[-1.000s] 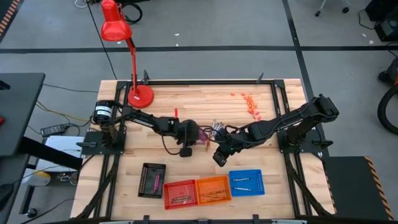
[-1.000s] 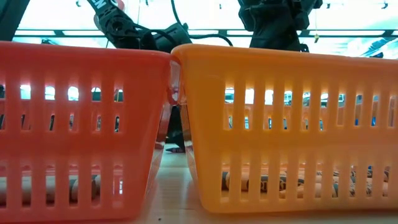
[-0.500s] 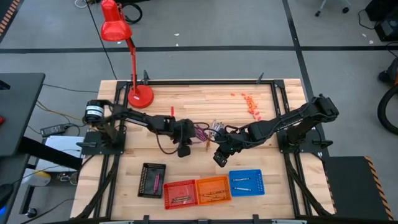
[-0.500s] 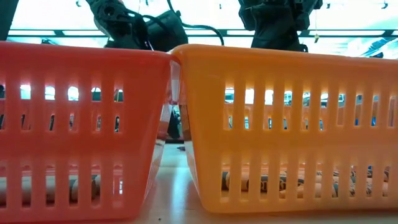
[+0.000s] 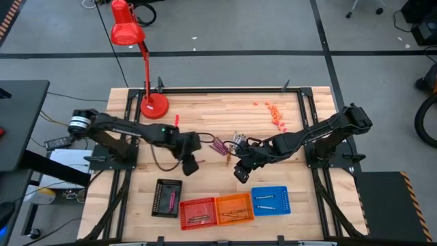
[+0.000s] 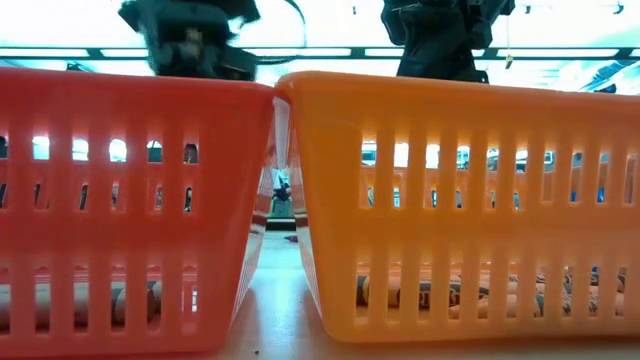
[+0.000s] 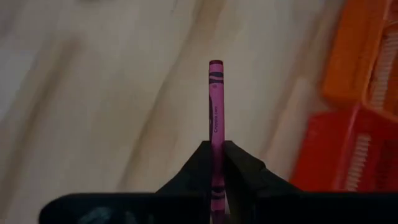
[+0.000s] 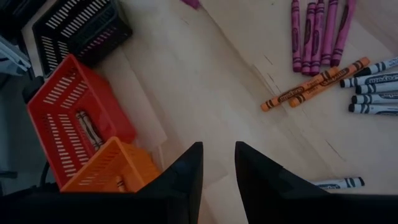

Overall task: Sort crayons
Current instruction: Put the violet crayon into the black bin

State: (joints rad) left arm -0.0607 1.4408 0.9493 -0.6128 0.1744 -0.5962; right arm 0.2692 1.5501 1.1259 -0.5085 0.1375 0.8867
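My left gripper [image 5: 189, 166] hangs over the table's middle, left of the crayon pile, shut on a magenta crayon [image 7: 215, 99]. The loose crayons [image 5: 229, 143] lie flat on the wood: magenta ones [image 8: 317, 31], two orange ones [image 8: 314, 84] and grey-white ones [image 8: 373, 87], with one grey-white crayon [image 8: 336, 183] apart. My right gripper [image 8: 217, 174] hovers just near-side of the pile [image 5: 240, 174], open, with nothing between its fingers. My left gripper pinches the magenta crayon's rear part [image 7: 216, 148] between its two fingers. The crayon runs along the fingers and sticks out well past their tips; its back end is hidden between them. The fingers slant downward, and the crayon is lifted clear of the table.
Four baskets stand in a row at the near edge: black [image 5: 167, 197], red [image 5: 197, 212], orange [image 5: 234, 207], blue [image 5: 270, 200]. The red and orange ones hold crayons. A red desk lamp [image 5: 151, 104] stands far left. Small red-pink bits [image 5: 273, 113] lie far right.
My left gripper has risen from the crayon pile and moved toward the table's left edge, rolling its wrist, with the magenta crayon lifted clear. My right gripper has kept still.
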